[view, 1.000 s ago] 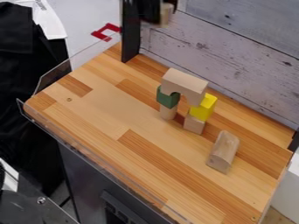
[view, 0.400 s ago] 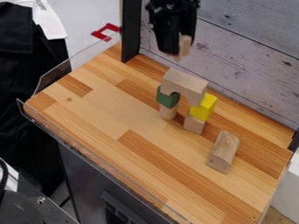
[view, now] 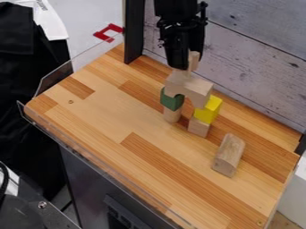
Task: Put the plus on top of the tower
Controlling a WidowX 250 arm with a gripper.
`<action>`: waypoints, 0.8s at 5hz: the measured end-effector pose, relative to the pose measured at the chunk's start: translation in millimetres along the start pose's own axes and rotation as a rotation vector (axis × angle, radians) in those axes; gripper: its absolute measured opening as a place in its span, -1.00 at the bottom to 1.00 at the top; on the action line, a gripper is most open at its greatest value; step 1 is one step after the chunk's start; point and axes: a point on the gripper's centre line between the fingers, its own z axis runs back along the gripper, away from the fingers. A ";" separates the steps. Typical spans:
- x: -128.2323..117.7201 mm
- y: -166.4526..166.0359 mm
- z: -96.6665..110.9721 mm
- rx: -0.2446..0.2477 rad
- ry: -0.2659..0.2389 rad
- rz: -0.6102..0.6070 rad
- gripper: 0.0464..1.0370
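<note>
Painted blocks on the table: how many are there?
2: a green block under the arch's left end in the picture, and a yellow block under its right end. Any behind the tower would be hidden.

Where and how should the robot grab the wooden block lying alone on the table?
Probably across the middle of the lone block, from straight above, pinching its two long sides: it lies down, longer than wide, and apart from the tower.

narrow gap under arch [view: 194, 87], wall [view: 257, 49] behind tower [view: 172, 101]
</note>
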 end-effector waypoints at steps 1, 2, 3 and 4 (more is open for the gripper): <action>0.7 -1.7 0.4 -0.010 -0.005 0.007 -0.16; -5.1 -2.9 -1.1 -0.015 -0.001 0.001 -0.16; -10.4 -3.1 -11.1 0.018 -0.007 -0.005 -0.16; -18.0 -1.4 -14.1 0.035 -0.025 -0.025 -0.16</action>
